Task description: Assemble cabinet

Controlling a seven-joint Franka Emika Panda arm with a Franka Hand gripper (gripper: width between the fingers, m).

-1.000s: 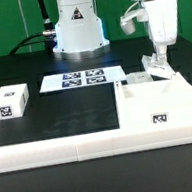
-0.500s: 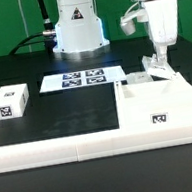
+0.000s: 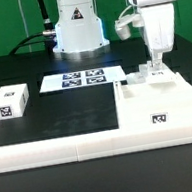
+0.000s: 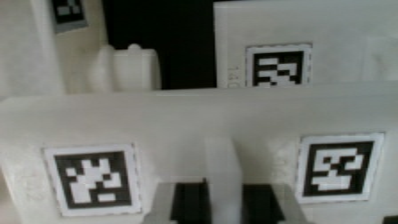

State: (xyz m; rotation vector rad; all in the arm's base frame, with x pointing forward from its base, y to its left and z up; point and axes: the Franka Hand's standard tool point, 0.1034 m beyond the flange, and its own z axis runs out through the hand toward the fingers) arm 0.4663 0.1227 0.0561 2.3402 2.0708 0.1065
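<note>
The cabinet [image 3: 158, 102], a white boxy body with a hollow top and a tag on its front, stands at the exterior view's right. My gripper [image 3: 157, 71] hangs at its far edge. In the wrist view the gripper [image 4: 222, 205] has its dark fingers [image 4: 187, 205] close together on an upright rib between the two tags of a white panel [image 4: 214, 135]. Part of that panel [image 3: 141, 74] shows beside the fingers in the exterior view. Beyond it the wrist view shows a tagged white face of the cabinet [image 4: 276, 68] and a rounded white post [image 4: 128, 65].
A small white two-tag block [image 3: 9, 103] lies at the exterior view's left. The marker board [image 3: 81, 79] lies in front of the robot base [image 3: 77, 26]. A low white wall [image 3: 62, 145] runs along the front and joins the cabinet's side.
The gripper has shifted a little toward the exterior view's left and down, and the wrist has turned. The white panel beside it has shifted with it.
</note>
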